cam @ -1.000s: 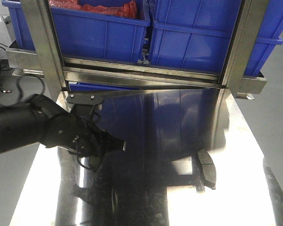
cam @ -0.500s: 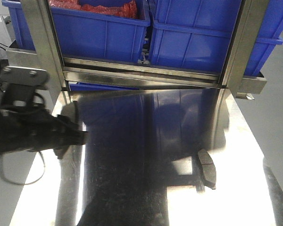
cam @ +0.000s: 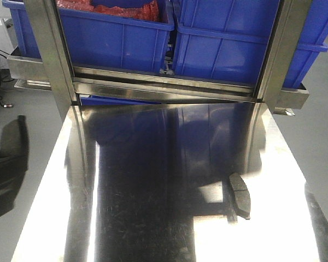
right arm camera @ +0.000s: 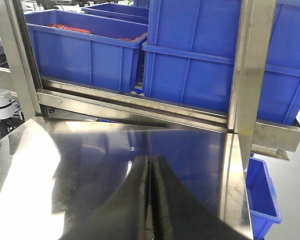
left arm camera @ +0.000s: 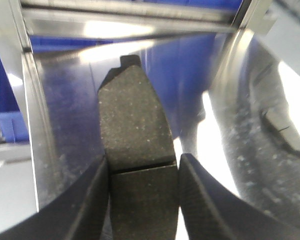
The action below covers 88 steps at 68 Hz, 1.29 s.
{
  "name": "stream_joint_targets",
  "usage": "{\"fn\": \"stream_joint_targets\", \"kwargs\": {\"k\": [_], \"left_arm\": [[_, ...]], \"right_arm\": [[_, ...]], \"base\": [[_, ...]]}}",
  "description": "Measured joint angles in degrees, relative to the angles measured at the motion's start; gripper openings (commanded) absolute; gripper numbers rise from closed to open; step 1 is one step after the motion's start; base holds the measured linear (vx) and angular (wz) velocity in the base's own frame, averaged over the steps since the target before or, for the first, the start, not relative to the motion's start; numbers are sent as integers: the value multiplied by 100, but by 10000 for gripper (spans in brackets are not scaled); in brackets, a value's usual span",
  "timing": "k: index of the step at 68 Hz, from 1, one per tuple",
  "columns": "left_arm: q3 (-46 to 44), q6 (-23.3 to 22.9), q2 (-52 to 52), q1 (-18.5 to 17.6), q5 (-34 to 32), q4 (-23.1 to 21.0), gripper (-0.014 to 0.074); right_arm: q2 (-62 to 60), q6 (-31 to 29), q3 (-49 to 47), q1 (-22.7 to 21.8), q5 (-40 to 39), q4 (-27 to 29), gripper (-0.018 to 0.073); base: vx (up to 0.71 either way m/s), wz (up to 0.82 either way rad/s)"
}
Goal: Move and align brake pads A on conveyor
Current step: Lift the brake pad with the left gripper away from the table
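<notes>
A polished stainless-steel conveyor [cam: 153, 218] is shown, backed by a steel rack [cam: 49, 60] carrying blue bins [cam: 120, 38]. The conveyor is seen in every view.

The held pad [left arm camera: 132, 120], one of the brake pads A, is pinched between the fingers of the left claw [left arm camera: 142, 165]. Its groove lies about level with the fingertips, and its far half projects forward beyond them above the conveyor. A second brake pad [cam: 239, 195] is laid flat on the conveyor, well to the right of the left claw and apart from it. The right claw [right arm camera: 150, 161] is pressed together with nothing between its fingers. The rack stands ahead of it, and neither pad appears in its view.

Three hazards are judged likely:
- **Rotation or slip:** because only the near half of the held pad is gripped, the pad may pivot or slide between the smooth fingers during transport. Its alignment would then be lost at release.
- **Collision:** the projecting end may be struck against a rack upright ahead of the claw if the swing is cut close.
- **Retrieval:** the second brake pad may be pushed across the slick conveyor by a claw lowered off-centre.
</notes>
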Motion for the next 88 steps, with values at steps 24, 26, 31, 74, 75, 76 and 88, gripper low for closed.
{"fn": "stream_joint_targets", "kwargs": {"k": [24,26,31,74,75,76,88], "left_arm": [[221,0,-1096,0,297,0,125],[221,0,-1117,0,297,5,125],[221,0,-1120,0,302,5,125],[232,0,-1120,0,314,5,125],[232,0,-1120,0,314,5,125],[232,0,-1120,0,314,5,125],[232,0,-1120,0,314,5,125]], "right_arm": [[0,0,0,0,0,0,-6],[0,0,0,0,0,0,-6],[0,0,0,0,0,0,-6],[0,0,0,0,0,0,-6],[0,0,0,0,0,0,-6],[0,0,0,0,0,0,-6],[0,0,0,0,0,0,-6]], "base": [[0,0],[0,0],[0,0],[0,0],[0,0],[0,0],[0,0]]}}
